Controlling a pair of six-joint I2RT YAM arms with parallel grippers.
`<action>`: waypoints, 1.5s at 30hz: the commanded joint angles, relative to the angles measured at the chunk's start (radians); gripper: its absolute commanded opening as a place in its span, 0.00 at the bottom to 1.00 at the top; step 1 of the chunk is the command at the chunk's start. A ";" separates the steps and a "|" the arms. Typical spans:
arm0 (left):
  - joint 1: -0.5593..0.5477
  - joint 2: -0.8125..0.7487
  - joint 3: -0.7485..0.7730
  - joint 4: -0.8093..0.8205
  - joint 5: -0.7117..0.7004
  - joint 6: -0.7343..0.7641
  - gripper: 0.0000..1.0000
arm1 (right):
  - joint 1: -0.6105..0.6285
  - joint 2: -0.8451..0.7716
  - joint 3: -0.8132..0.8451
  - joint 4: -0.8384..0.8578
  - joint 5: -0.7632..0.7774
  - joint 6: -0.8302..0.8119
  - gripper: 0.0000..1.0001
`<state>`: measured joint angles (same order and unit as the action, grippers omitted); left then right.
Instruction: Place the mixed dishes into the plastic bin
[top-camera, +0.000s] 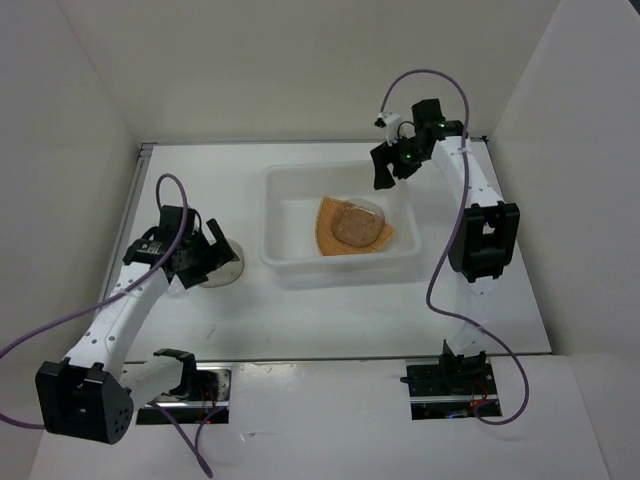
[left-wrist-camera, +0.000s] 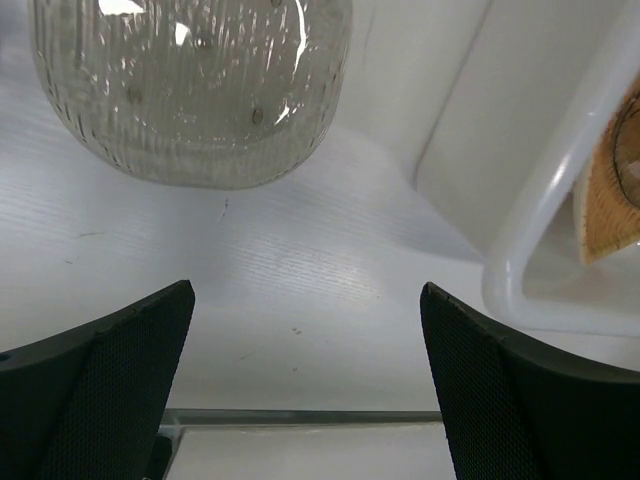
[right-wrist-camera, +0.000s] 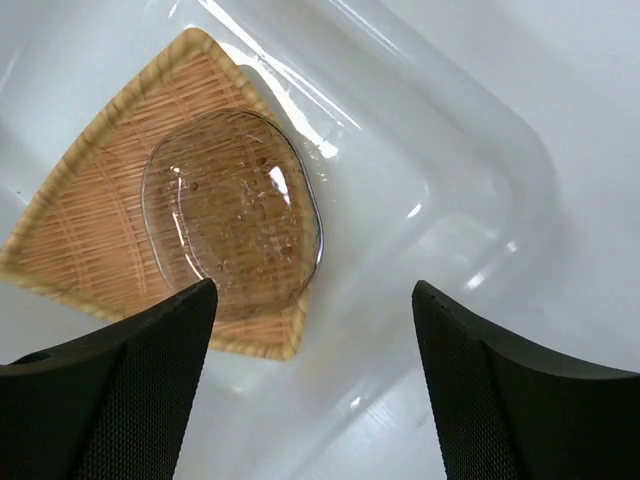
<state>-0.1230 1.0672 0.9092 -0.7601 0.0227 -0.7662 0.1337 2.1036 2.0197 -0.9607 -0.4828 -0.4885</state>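
- right end effector (right-wrist-camera: 312, 300): fingers spread wide, nothing between them; it hangs over the far right part of the plastic bin (right-wrist-camera: 505, 175), clear of its contents
- seen from the right wrist, directly below and ahead of the fingers: a small round clear dish (right-wrist-camera: 232, 208) lying flat on the tan-orange plate (right-wrist-camera: 85, 235), touching it, slightly toward the plate's right side
- tan-orange plate: rounded triangle, woven texture, inside the plastic bin on its floor, in the right half; one edge runs just beside the bin's right wall
- top view shows the same: right end effector (top-camera: 386, 172) above the bin's far right corner, plate (top-camera: 378, 240) with the clear dish (top-camera: 352, 223) on top, both inside the bin (top-camera: 275, 215)
- left end effector (left-wrist-camera: 305, 295): fingers spread fully, gap between them holds only bare counter (left-wrist-camera: 300, 260)
- ahead of the left fingers: a round ribbed pale-grey translucent dish (left-wrist-camera: 190, 90) on the counter, outside the bin, not between the fingers; contact cannot be told
- top view: left end effector (top-camera: 213, 252) low over that dish (top-camera: 222, 272), left of the bin, apart from it
- left wrist view: bin's rim (left-wrist-camera: 545, 215) at right, a corner of the plate visible through it
- bin sits mid-counter (top-camera: 330, 320), between the two arms
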 joint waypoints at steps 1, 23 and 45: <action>0.006 0.013 -0.090 0.192 0.063 -0.077 1.00 | -0.013 -0.135 -0.019 -0.016 -0.014 -0.015 0.84; 0.016 0.450 -0.047 0.360 -0.061 -0.165 1.00 | -0.201 -0.593 -0.691 0.143 0.082 0.013 0.89; 0.071 0.534 0.183 0.206 -0.211 -0.016 0.81 | -0.240 -0.705 -0.877 0.172 0.082 0.013 0.91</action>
<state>-0.0647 1.6253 1.0664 -0.5053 -0.1364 -0.8104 -0.0990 1.4239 1.1660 -0.8188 -0.3931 -0.4751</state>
